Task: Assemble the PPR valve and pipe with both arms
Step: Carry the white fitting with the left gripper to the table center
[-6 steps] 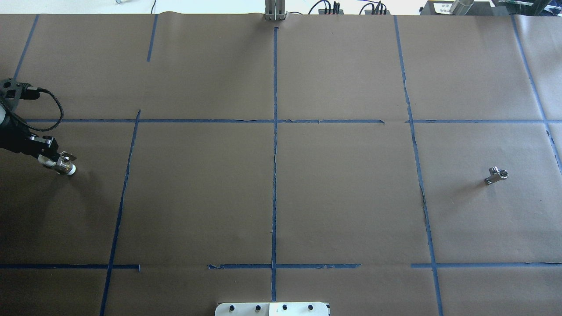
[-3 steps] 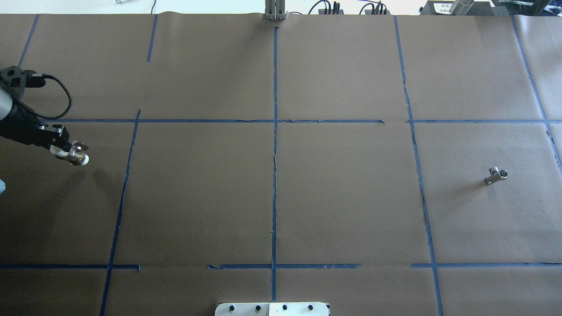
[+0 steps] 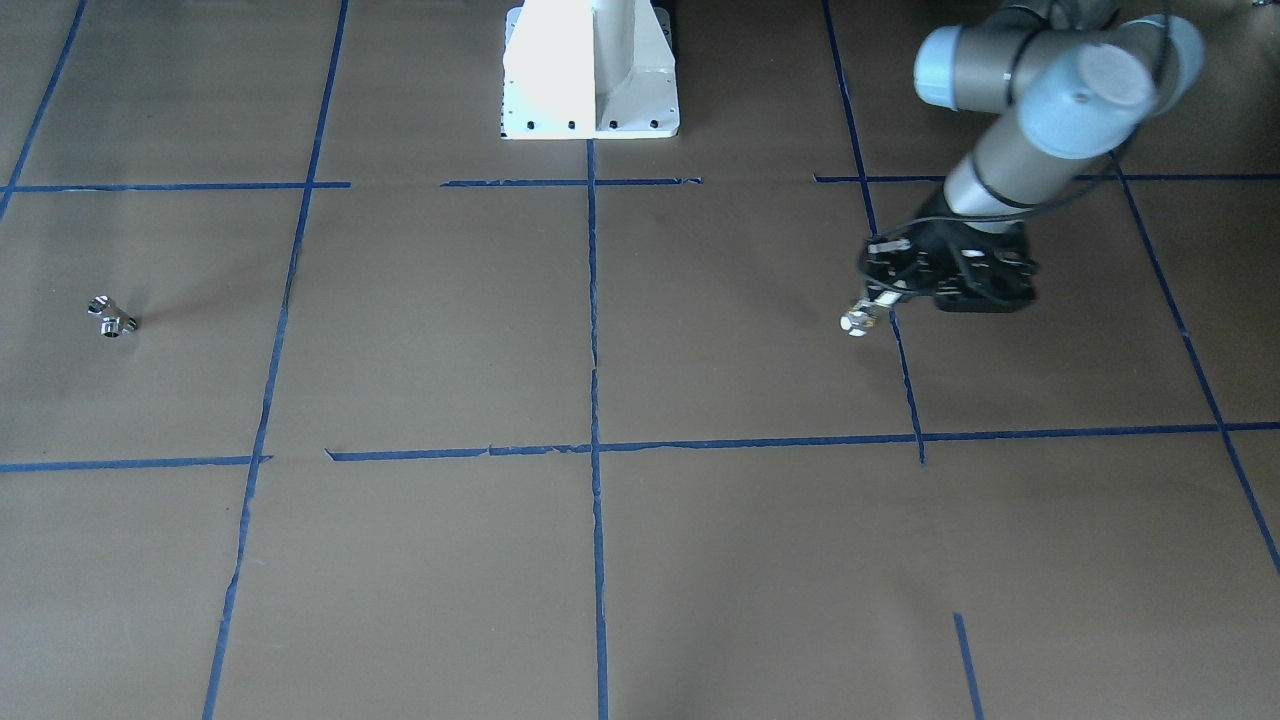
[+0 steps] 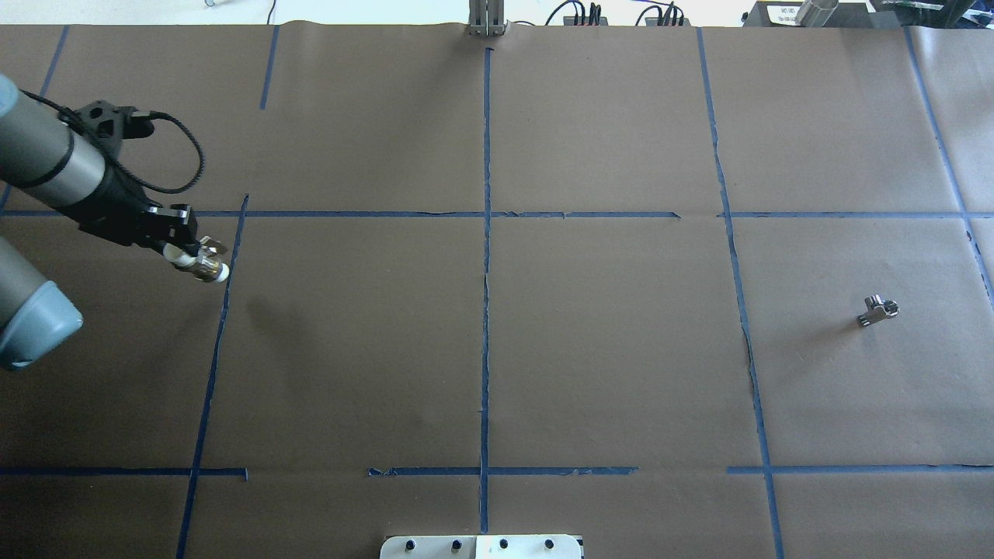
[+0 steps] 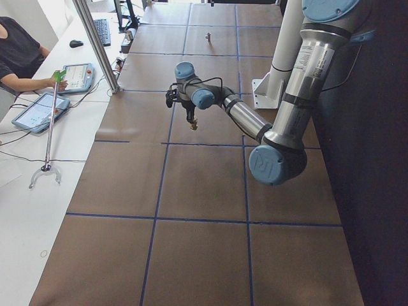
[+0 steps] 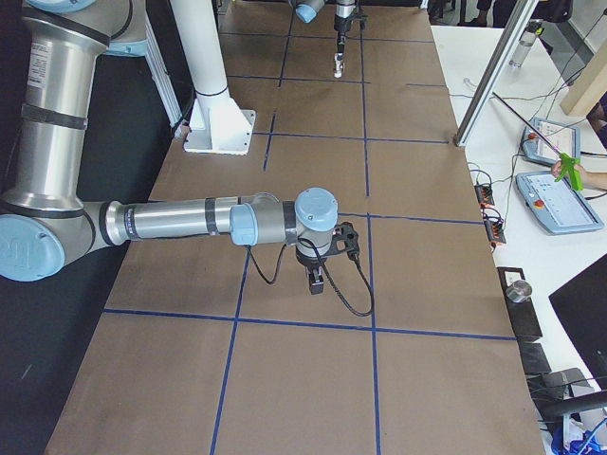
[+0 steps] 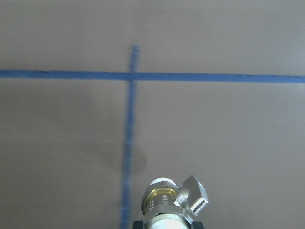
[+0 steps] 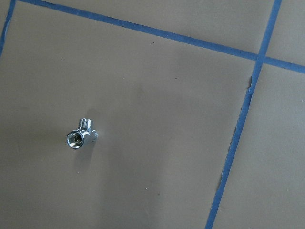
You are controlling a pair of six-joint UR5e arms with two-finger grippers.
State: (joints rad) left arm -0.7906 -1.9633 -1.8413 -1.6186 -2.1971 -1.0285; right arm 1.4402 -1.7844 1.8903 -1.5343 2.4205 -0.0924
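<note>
My left gripper (image 4: 185,253) is shut on the PPR valve (image 4: 208,268). It holds the valve above the paper at the table's left, its white collar end pointing toward the centre. The valve also shows in the front view (image 3: 857,321) and in the left wrist view (image 7: 167,200), brass ring and side lever visible. The pipe (image 4: 878,310), a small chrome fitting, lies alone on the paper at the far right; it also shows in the front view (image 3: 110,318) and in the right wrist view (image 8: 82,135). My right gripper (image 6: 318,282) shows only in the exterior right view; I cannot tell its state.
Brown paper with blue tape lines (image 4: 486,233) covers the table. The white robot base (image 3: 590,70) stands at the near middle edge. A metal post (image 5: 95,44) stands at the far edge. An operator (image 5: 19,51) sits at a side bench with tablets.
My left gripper has moved right and slightly away from the robot with the valve in it, toward the table's middle. The pipe has not moved.
</note>
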